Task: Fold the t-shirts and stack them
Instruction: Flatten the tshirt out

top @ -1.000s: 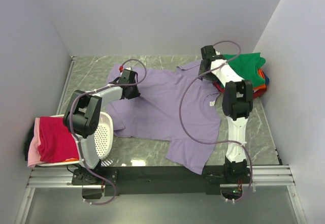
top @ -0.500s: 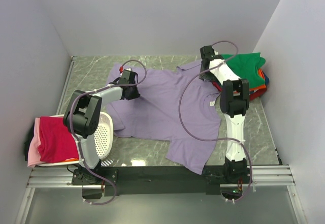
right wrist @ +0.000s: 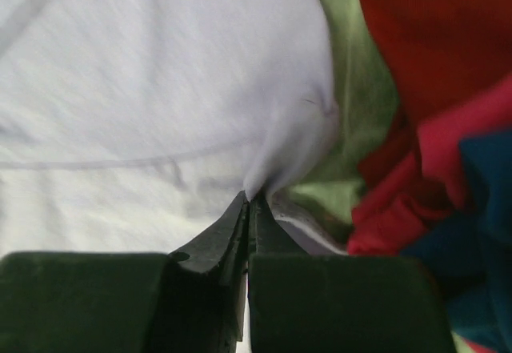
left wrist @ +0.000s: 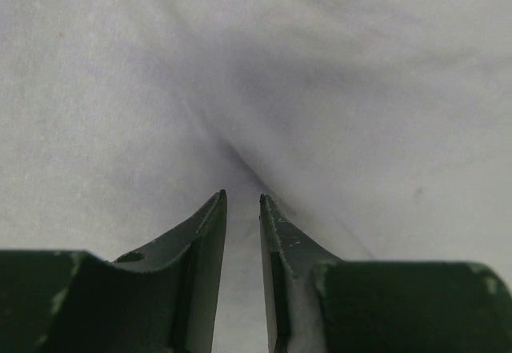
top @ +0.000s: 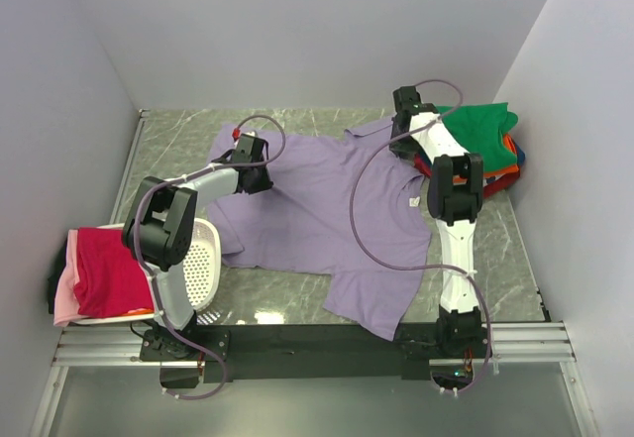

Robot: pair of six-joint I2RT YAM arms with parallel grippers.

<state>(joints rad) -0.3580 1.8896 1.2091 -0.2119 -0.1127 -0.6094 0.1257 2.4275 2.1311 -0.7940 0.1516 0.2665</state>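
The lavender shirt [top: 317, 209] lies spread open across the middle of the marbled surface [top: 178, 135], and both arms reach out over it from their bases at the near edge. The left arm rises to a sharply bent elbow above the white basket [top: 203, 259]. From there its forearm runs forward and to the right, low over the cloth, as far as the shirt's far left part. Seen from its wrist, the left end effector [left wrist: 242, 201] points straight at the fabric, its two dark fingers [left wrist: 206, 245] a narrow slot apart. A raised ridge of lavender cloth runs into that slot, but the fingers are not clamped on this fold of the shirt. The right arm stands taller. Its lower link goes forward from the base to an elbow over the shirt's right side, and the forearm angles on toward the far left, with the wrist tipped down at the shirt's far right edge. There the right end effector [right wrist: 249, 198] has its fingers pressed together on the very edge of the lavender cloth, which puckers up at the tips. Just beside that pinch lies the far right pile — a green shirt [top: 480, 120] on top, with red, orange and blue cloth showing under it. In the left part of the basket, a magenta-red shirt [top: 104, 269] rests on a pink shirt [top: 61, 308] against the left wall.
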